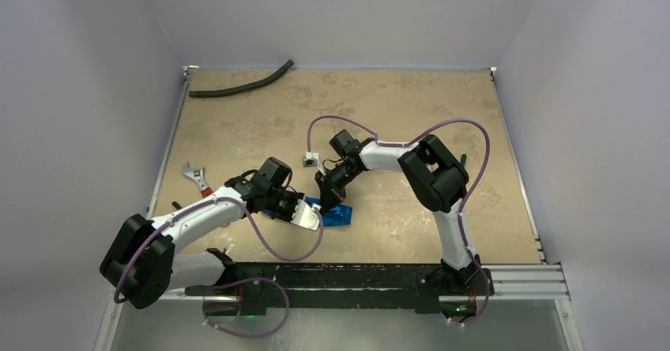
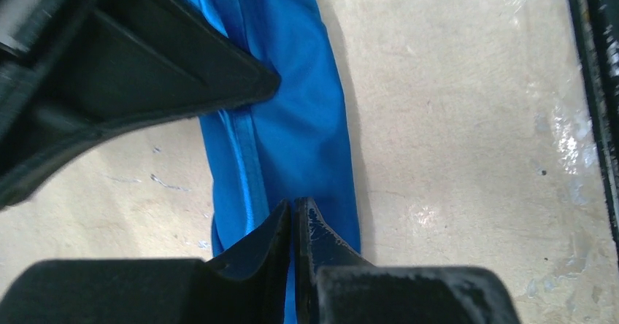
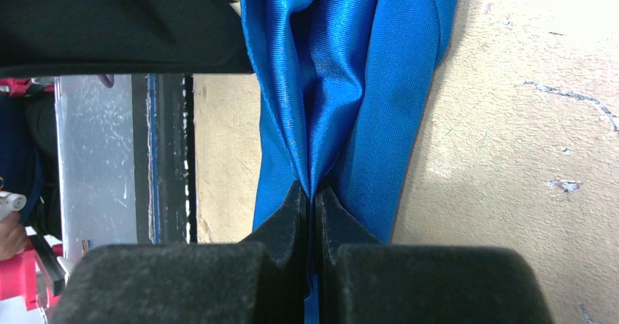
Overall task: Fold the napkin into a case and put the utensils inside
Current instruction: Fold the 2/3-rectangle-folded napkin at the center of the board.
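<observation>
A: L pincer [image 2: 293, 218], state?
B: Jaws all but together, only a hairline btwn the tips. Tips sit right over the napkin [image 2: 306, 120], partway along the strip. Cloth looks flat there, so can't tell if any of it is nipped.
A: R pincer [image 3: 314, 200]?
B: Closed, and it has cloth. The blue satin folds bunch up and run straight into the tips.
A: How do the two stand to each other?
B: Close. In the top view both are at the same small blue patch, L reaching in from the left, R from the far side, angled down. In the L wrist view a black part of R lies across the cloth's upper left.
A: Napkin shape & place?
B: Gathered into a narrow long strip w/ lengthwise folds. It lies on the tabletop [image 1: 395, 114], toward the near edge, approx. centre, not far from the black rail [image 1: 355, 276] where the arms are bolted.
A: Anything else out there?
B: Wrench [image 1: 197, 177] w/ red handle by the left edge, well apart from the cloth. Black hose [image 1: 237, 88] along the far edge, left side.
</observation>
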